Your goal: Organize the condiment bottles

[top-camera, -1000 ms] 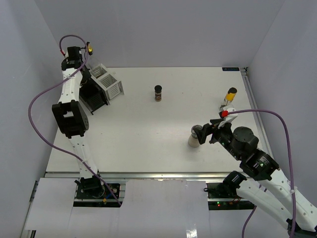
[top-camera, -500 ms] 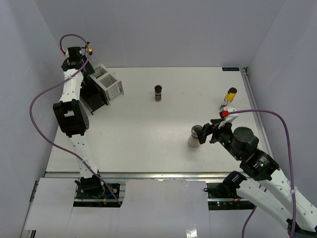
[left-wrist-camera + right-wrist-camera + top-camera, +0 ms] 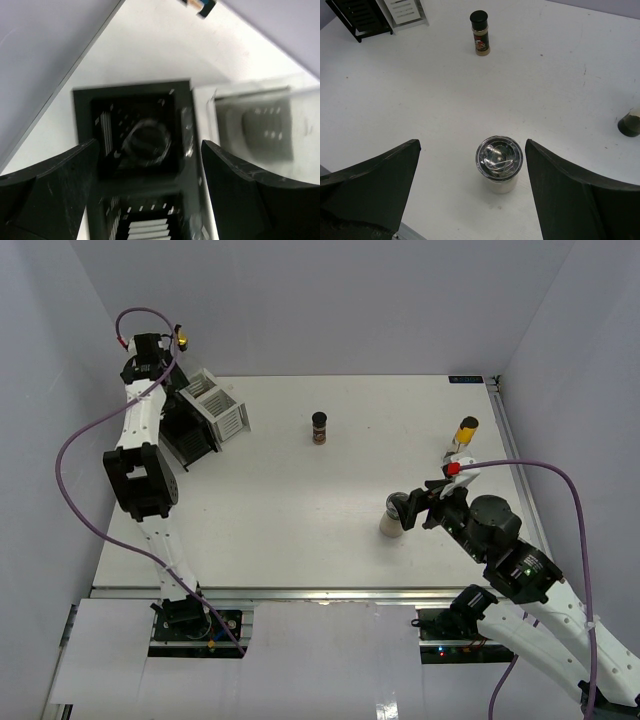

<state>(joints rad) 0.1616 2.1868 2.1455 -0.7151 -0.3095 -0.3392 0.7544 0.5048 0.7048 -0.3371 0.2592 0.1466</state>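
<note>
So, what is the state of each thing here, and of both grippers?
Left gripper: open, above the black rack.
Right gripper: open, fingers well above the shaker, not touching.
Shaker: upright, metal top on.
Spice jar: upright, capped.
Yellow bottle: upright, capped.
Black rack: a blurred round object inside.
White rack: beside the black one, contents unclear.

Robotics lab test cell: bare white worktop (image 3: 300, 510) boxed by blank pale walls (image 3: 330, 300); aluminium rail (image 3: 300, 592) along near edge; left arm (image 3: 140, 480), right arm (image 3: 500, 540) bolted there; purple cables (image 3: 59, 462) trailing loose.
</note>
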